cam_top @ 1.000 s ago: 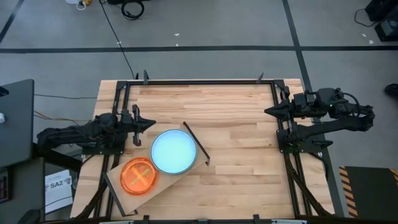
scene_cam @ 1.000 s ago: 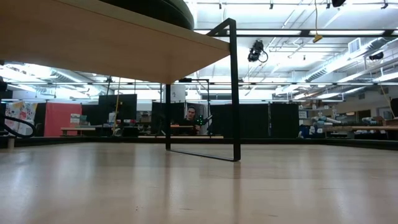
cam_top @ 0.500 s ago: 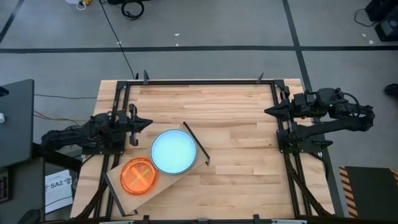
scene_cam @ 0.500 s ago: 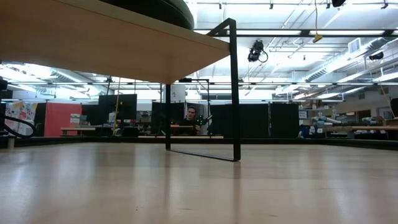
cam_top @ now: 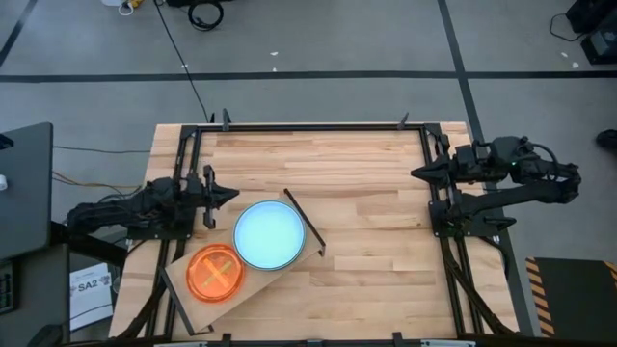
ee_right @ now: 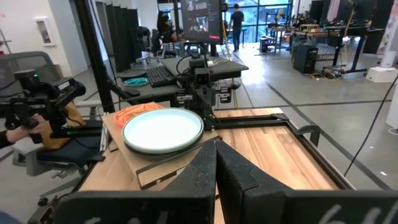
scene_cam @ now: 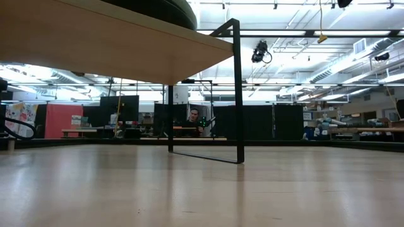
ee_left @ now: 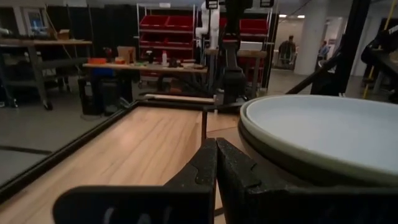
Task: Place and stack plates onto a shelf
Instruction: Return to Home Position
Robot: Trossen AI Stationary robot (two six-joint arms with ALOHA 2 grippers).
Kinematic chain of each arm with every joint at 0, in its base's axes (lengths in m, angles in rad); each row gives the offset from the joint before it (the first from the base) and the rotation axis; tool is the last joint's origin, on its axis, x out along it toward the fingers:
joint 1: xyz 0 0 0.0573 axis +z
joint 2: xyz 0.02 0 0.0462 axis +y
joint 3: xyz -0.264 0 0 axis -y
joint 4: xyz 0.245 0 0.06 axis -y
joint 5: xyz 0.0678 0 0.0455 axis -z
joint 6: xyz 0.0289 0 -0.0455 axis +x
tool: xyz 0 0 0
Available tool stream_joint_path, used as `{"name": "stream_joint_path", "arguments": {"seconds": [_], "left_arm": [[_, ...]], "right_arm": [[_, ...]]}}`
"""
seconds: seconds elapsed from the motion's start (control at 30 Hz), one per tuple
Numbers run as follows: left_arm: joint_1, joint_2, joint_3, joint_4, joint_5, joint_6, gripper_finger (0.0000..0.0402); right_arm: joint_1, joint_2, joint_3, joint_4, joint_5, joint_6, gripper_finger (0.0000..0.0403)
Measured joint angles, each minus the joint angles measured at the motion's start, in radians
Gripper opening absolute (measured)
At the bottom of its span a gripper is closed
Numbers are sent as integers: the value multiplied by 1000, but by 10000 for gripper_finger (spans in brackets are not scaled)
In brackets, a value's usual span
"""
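Note:
The pale wooden shelf [cam_top: 189, 292] stands slantwise at the table's near left, with its black bar frame [cam_top: 304, 222] at the far end. On it lie a light-blue plate [cam_top: 269, 234], stacked on a darker plate [ee_left: 273, 158], and an orange plate [cam_top: 216, 273] beside them. My left gripper [cam_top: 231, 196] is shut and hovers just left of the blue plate, fingers [ee_left: 216, 163] pointing past its rim. My right gripper [cam_top: 418, 173] is shut and waits at the table's right edge. The low view shows the shelf's underside [scene_cam: 95, 44] and frame [scene_cam: 237, 94].
A black metal rail [cam_top: 308, 127] frames the slatted wooden tabletop [cam_top: 366, 222] on all sides. The middle and right of the tabletop are bare wood. A person [ee_right: 18, 124] sits beyond the table's left side, and the room behind holds desks and shelves.
My left arm has shifted slightly toward the table's near edge and its gripper stays shut beside the blue plate. The plates and the shelf have kept their places.

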Motion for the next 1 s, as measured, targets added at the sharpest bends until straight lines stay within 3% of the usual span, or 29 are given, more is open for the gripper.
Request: {"name": "stream_joint_path", "arguments": {"seconds": [0.33, 0.87, 1.0], "left_arm": [[0, 2, -43, 69, -7, -1, 11], [0, 2, -43, 65, -8, 0, 11], [0, 2, -43, 65, -8, 1, 11]], "right_arm": [[0, -90, -48, -48, -6, 29, 10], [0, -395, -384, 108, 6, 53, 10], [0, -393, -446, 168, 12, 40, 10]]}}
